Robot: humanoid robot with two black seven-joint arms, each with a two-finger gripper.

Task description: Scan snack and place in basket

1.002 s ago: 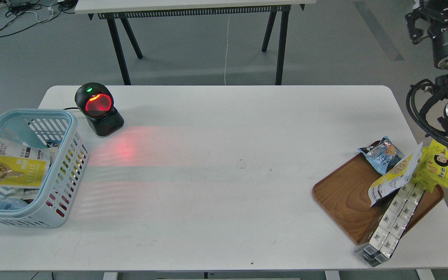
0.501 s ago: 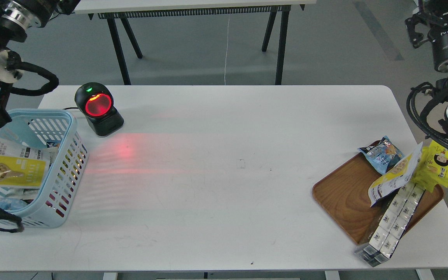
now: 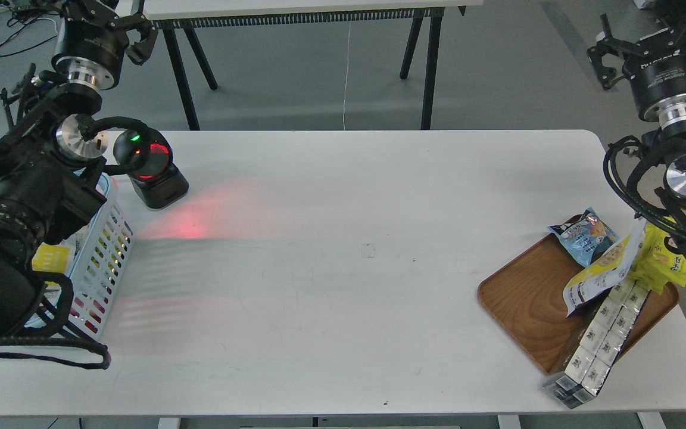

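Note:
The light blue basket (image 3: 106,256) stands at the table's left edge, mostly hidden behind my left arm. Only a yellow corner of the snack (image 3: 51,260) shows inside it, lying among other packets. My left gripper (image 3: 111,15) is raised high above the back left of the table, beyond the basket, with its fingers spread, open and empty. My right gripper (image 3: 646,33) is raised at the far right, above and behind the tray, also open and empty.
A black scanner (image 3: 151,168) with a red glowing window stands right of the basket. A brown wooden tray (image 3: 527,304) at the front right holds a blue snack packet (image 3: 584,236), a longer yellow-white pouch (image 3: 600,271), a yellow packet (image 3: 667,262) and a strip of white boxes (image 3: 596,345).
My left arm has moved further into view and now covers most of the basket and snack. My right arm has shifted left and down a little. The snack stays in the basket.

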